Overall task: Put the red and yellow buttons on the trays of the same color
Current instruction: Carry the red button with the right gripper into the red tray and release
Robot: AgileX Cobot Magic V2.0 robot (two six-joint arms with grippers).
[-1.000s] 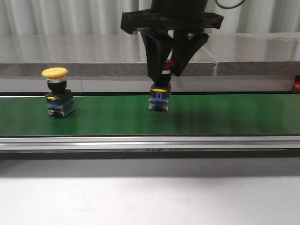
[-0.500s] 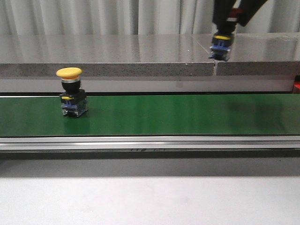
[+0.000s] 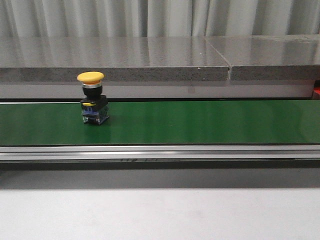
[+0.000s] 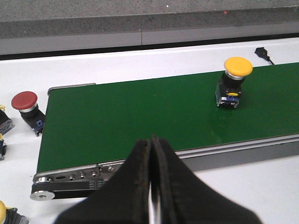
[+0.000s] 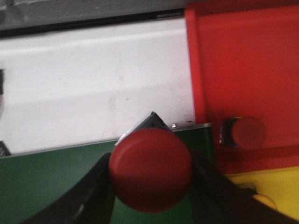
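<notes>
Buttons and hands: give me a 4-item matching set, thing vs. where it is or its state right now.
1. yellow button
2. right hand
3. left hand
4. second red button

A. lying in the red tray
B. shut, holding nothing
C. standing on the green belt
D. shut on a red button

Pairs: 1-C, 2-D, 3-B, 4-A
</notes>
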